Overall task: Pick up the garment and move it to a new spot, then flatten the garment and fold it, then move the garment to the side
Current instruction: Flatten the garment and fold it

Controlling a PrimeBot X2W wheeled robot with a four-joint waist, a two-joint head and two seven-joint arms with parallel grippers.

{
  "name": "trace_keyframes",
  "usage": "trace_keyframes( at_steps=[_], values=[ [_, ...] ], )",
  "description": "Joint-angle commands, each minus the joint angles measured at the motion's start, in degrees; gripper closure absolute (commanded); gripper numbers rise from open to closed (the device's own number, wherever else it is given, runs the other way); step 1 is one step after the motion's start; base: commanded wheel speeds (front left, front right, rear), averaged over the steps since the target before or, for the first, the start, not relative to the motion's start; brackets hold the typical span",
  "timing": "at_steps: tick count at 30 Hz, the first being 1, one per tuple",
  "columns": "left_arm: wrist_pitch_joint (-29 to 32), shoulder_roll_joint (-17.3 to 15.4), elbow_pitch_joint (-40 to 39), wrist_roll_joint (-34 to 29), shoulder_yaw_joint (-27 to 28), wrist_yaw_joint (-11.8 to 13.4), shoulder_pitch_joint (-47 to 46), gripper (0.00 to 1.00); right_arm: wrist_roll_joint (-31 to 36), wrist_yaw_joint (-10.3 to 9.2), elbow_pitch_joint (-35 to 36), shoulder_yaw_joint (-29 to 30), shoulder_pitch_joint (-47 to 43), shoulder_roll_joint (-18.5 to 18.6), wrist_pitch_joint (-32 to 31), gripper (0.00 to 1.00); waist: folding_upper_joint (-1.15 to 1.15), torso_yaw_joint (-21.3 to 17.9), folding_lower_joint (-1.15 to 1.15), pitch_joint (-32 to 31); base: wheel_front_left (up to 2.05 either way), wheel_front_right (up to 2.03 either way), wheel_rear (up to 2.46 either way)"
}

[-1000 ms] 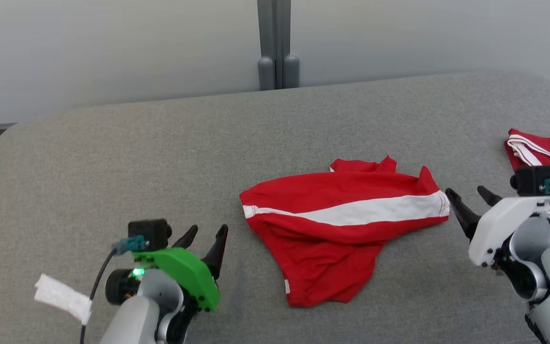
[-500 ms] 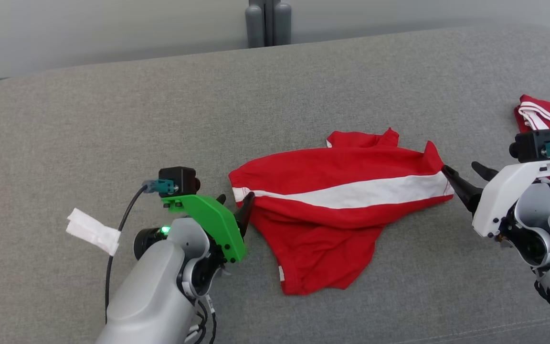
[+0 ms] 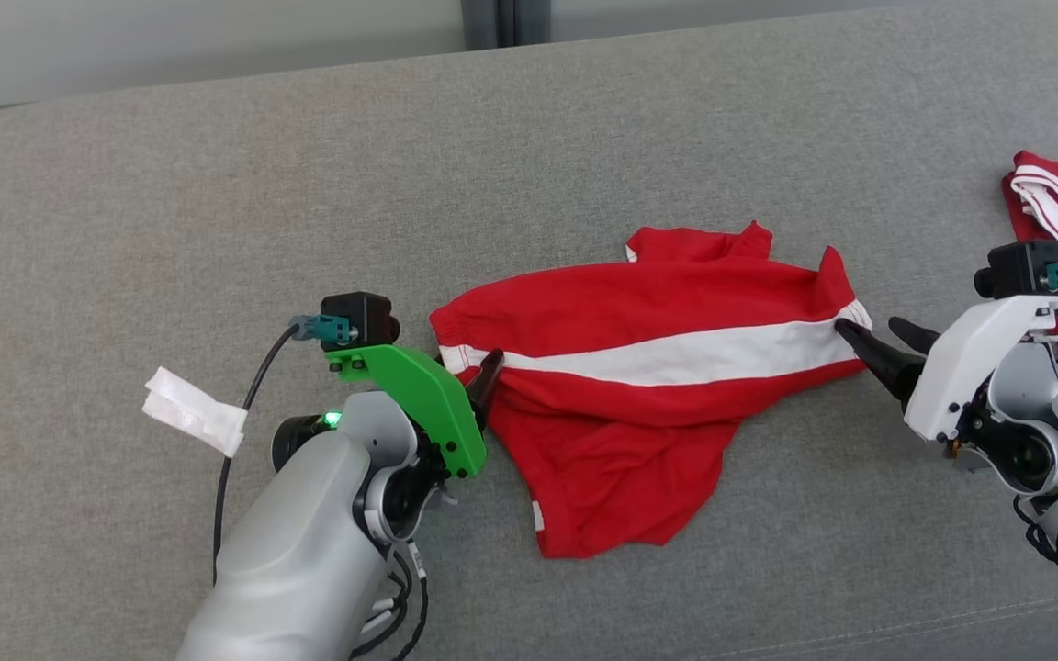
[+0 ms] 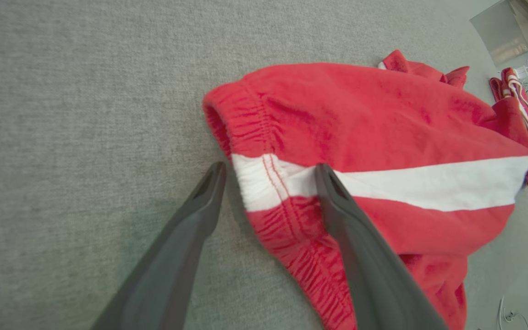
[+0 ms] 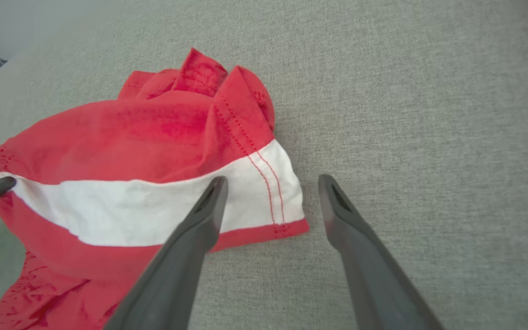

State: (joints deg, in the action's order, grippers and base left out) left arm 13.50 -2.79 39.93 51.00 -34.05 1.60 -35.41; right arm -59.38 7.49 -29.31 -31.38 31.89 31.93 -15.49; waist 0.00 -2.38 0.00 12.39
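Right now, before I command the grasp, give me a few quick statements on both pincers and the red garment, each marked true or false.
1. The left pincer is open, straddling the waistband end of the garment at its white stripe. True.
2. The right pincer is shut on the hem. False: it is open, one finger over the stripe, the other over bare grey surface.
3. The garment hangs lifted in the air. False: it lies rumpled on the surface.
4. A second red piece with white stripes lies at the robot's right. True.
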Motion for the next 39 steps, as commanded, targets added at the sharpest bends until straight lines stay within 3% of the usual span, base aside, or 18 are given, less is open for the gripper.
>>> trace_keyframes(
  at_steps=[1, 10, 11, 12, 13, 15, 26, 29, 34, 39],
  values=[
    [-0.6, -0.2, 0.3, 0.6, -0.4, 0.2, -1.2, 0.00, -1.5, -0.01, -0.1, -0.7, 1.1, 0.5, 0.1, 0.00, 0.00, 0.3, 0.00, 0.7, 0.00, 0.00, 0.00],
    [-1.6, -0.3, 0.8, 1.2, -1.5, -1.1, -2.6, 0.00, -11.4, -0.01, 1.3, -5.7, 3.4, 2.3, -3.4, 0.00, 0.00, 1.2, 0.00, 2.2, 0.00, 0.00, 0.00],
    [-1.5, -0.6, 0.8, 1.3, -1.6, -1.2, -2.6, 0.07, -12.2, -0.01, 1.7, -6.3, 3.4, 2.6, -3.5, 0.00, 0.00, 1.2, 0.00, 2.2, 0.00, 0.00, 0.00],
    [-1.4, -0.7, 0.8, 1.4, -1.5, -1.4, -2.4, 0.31, -12.6, -0.01, 2.0, -6.7, 3.4, 2.9, -3.6, 0.00, 0.00, 1.2, 0.00, 2.1, 0.00, 0.00, 0.00],
    [-1.3, -1.0, 0.8, 1.5, -1.5, -1.6, -2.3, 0.63, -12.9, -0.01, 2.6, -7.4, 3.6, 3.3, -3.6, 0.00, 0.00, 1.3, 0.00, 2.1, 0.00, 0.00, 0.00],
    [-0.9, -1.6, 0.6, 1.7, -1.5, -1.8, -1.7, 1.00, -13.5, -0.01, 3.3, -8.4, 3.6, 4.0, -3.3, 0.00, 0.00, 1.3, 0.00, 1.9, 0.00, 0.00, 0.00],
    [0.2, -3.8, -1.5, 1.0, -2.6, -2.6, 0.2, 1.00, -15.1, -0.01, 4.2, -11.1, 5.3, 7.0, -0.6, 0.00, 0.00, 1.5, 0.00, 1.8, 0.00, 0.00, 0.00],
    [0.2, -3.5, -2.0, 1.0, -2.8, -2.6, 0.0, 1.00, -15.0, -0.01, 2.3, -11.3, 6.1, 6.7, 0.7, 0.00, 0.00, 1.6, 0.00, 2.0, 0.00, 0.00, 0.00],
    [0.1, -3.5, -2.3, 0.9, -3.1, -2.5, -0.3, 1.00, -17.7, -0.01, 0.7, -12.9, 6.2, 5.6, -2.2, 0.00, 0.00, 1.5, 0.00, 2.1, 0.00, 0.00, 0.00],
    [-0.1, -3.9, -2.2, 1.0, -3.2, -2.3, -0.2, 1.00, -19.8, -0.01, 4.0, -13.9, 6.2, 5.1, -3.3, 0.00, 0.00, 1.2, 0.00, 1.9, 0.00, 0.00, 0.00]
  ],
)
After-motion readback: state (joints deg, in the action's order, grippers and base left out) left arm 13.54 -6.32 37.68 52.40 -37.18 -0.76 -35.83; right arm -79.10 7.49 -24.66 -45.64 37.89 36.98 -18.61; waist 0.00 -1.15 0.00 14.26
